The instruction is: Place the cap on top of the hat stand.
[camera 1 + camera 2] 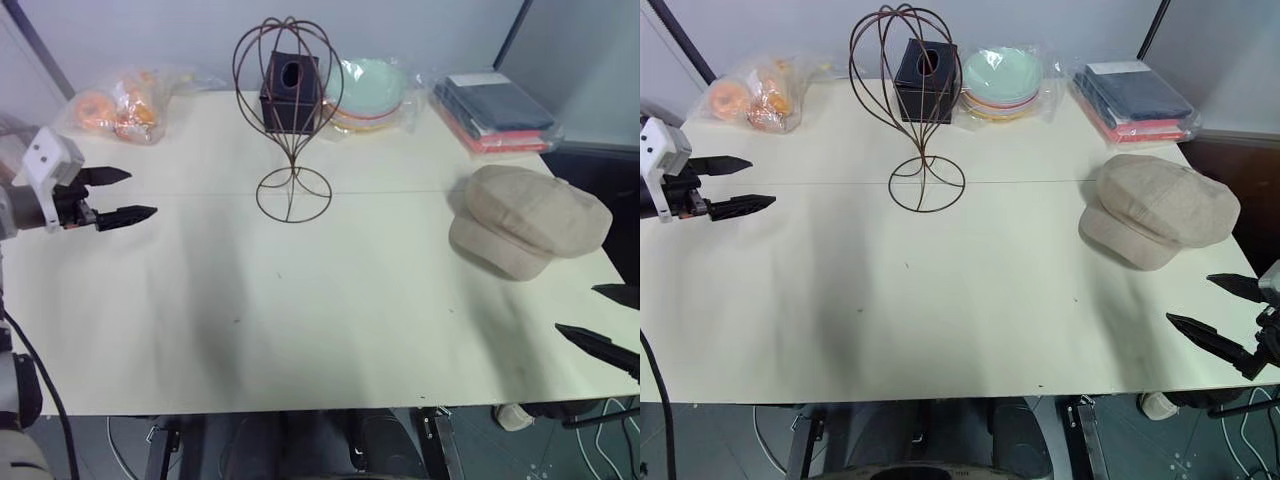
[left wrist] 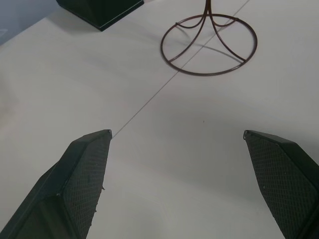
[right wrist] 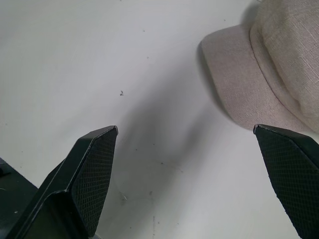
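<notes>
The beige cap (image 1: 528, 222) lies flat on the right side of the cream table, brim toward the table's front. The dark wire hat stand (image 1: 290, 120) stands upright at the back middle, its ring base (image 2: 209, 45) on the table and its cage top bare. My left gripper (image 1: 125, 195) hovers open over the left edge, pointing right toward the stand, nothing between its fingers. Near the front right corner, my right gripper (image 1: 1220, 315) is open and empty, a short way in front of the cap (image 3: 264, 69).
A dark square tissue box (image 1: 291, 92) sits just behind the stand. Stacked pastel plates (image 1: 370, 95) in plastic, a packet of folded cloths (image 1: 492, 112) and a bag of orange items (image 1: 118, 105) line the back edge. The table (image 1: 300, 310) ends close by the right gripper.
</notes>
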`<state>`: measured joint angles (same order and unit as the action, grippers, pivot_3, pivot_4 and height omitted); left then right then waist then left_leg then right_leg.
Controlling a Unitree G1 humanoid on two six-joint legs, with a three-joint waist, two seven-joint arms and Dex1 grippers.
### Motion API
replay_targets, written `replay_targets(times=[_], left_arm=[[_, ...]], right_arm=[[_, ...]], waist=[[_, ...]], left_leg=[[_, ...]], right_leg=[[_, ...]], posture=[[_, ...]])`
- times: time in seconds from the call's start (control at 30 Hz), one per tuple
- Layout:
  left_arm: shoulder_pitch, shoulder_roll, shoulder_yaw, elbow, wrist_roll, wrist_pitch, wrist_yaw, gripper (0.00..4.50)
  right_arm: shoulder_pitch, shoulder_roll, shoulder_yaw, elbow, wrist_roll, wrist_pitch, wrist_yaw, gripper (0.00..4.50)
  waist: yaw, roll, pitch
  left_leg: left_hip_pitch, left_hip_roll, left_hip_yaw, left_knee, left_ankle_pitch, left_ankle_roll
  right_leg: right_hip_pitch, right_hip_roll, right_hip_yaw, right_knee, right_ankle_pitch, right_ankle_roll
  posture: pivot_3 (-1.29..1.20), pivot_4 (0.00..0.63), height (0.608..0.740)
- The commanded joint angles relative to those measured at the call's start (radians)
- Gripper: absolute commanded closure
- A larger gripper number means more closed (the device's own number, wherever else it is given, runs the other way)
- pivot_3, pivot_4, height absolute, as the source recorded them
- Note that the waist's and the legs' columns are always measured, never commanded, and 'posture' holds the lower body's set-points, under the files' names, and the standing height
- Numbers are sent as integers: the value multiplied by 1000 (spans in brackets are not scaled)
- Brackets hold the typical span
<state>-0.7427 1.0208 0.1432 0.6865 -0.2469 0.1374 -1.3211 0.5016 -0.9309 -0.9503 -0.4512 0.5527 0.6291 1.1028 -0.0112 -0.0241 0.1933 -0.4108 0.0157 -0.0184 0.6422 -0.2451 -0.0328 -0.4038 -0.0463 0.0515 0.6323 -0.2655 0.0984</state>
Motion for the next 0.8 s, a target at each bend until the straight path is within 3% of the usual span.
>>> replay_targets(times=[0.03, 0.47, 0.7, 0.8], left_arm=[[-33, 17, 9, -3, 8, -22, 1, 49], [-47, -6, 12, -49, -38, 82, -43, 49], [58, -39, 33, -434, -237, 367, -94, 49], [100, -55, 20, -610, -330, 485, -93, 49]], right_arm=[[-1, 9, -17, -33, 10, 4, -12, 0], [-56, -14, 22, -70, -12, 26, -85, 0], [-91, -99, 111, -180, -164, 51, -202, 0], [-150, -116, 225, -266, -232, 106, -320, 0]], waist=[[0, 0, 0], [-1, 0, 0], [-1, 0, 0], [-2, 0, 0]], left_leg=[[0, 0, 0, 0, 0, 0], [0, 0, 0, 1, 0, 0], [0, 0, 0, 3, 0, 0], [0, 0, -1, 4, 0, 0]], right_leg=[[0, 0, 0, 0, 0, 0], [0, 0, 0, 1, 0, 0], [0, 0, 0, 2, 0, 0], [0, 0, 0, 3, 0, 1]], posture=[[0, 150, 740], [0, 150, 740], [0, 150, 740], [0, 150, 740]])
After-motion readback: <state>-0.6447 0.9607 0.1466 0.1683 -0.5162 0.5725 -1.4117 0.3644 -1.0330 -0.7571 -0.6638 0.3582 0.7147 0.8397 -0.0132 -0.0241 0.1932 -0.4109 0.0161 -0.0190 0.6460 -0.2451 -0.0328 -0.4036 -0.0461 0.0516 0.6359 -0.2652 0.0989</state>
